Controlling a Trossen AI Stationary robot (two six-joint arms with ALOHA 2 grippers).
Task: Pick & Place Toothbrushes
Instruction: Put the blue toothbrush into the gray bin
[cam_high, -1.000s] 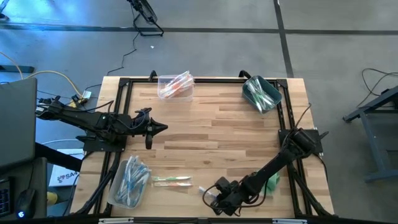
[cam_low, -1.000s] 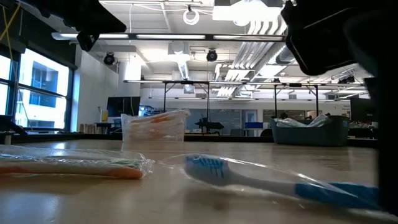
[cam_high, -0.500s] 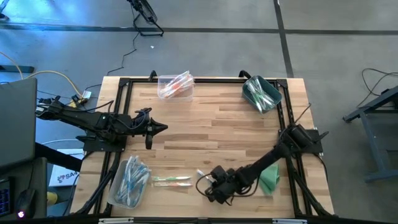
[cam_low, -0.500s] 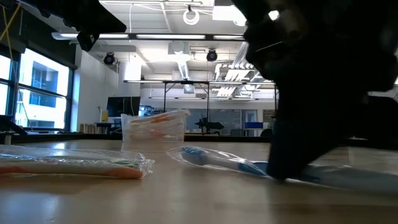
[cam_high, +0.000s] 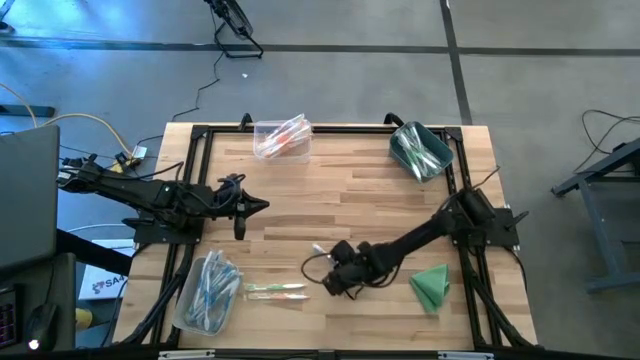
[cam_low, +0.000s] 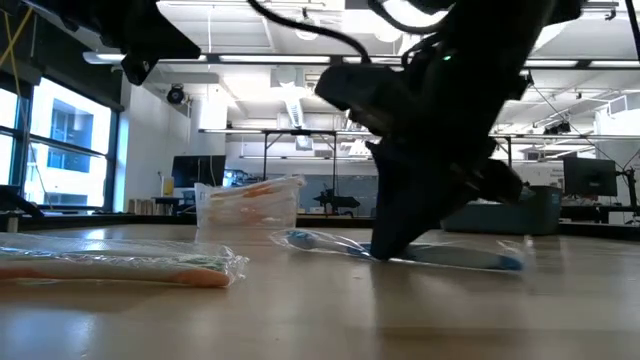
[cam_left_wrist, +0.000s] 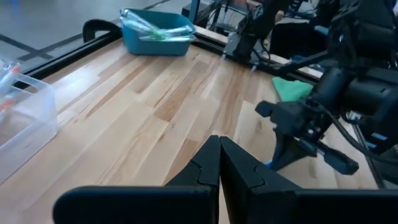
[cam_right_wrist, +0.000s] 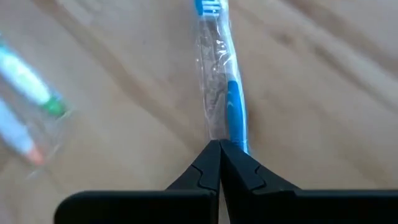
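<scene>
A blue toothbrush (cam_right_wrist: 230, 99) in a clear wrapper lies near the table's middle (cam_high: 318, 251), with my right gripper (cam_right_wrist: 219, 147) shut on it. Two more wrapped toothbrushes (cam_high: 275, 291), green and orange, lie near the front edge. A clear bin (cam_high: 283, 137) at the far edge holds orange toothbrushes. A teal bin (cam_high: 420, 150) at the far right holds green ones. A clear bin (cam_high: 207, 290) at the near left holds blue ones. My left gripper (cam_left_wrist: 219, 147) is shut on nothing, above the table's left side (cam_high: 262, 206). My right gripper has the blue toothbrush at its handle (cam_right_wrist: 235, 127), about midway along. The fingertips meet on it, slanting down from above, roughly in line with the brush. I cannot tell if they pinch the wrapper alone or the handle. The brush lies nearly level, low on the table (cam_low: 450, 256), its head (cam_low: 296, 239) away from the gripper.
A folded green cloth (cam_high: 432, 287) lies near the front right, beside my right arm. Black frame rails (cam_high: 200, 150) run along the table's edges. Bare wood (cam_high: 350, 190) spreads between the two far bins and the arms.
My right gripper has moved toward the far edge and a little left, turning as it went. The blue toothbrush has come along with it, low over the table, away from the front edge. The arm has swung off the green cloth, which now shows whole.
</scene>
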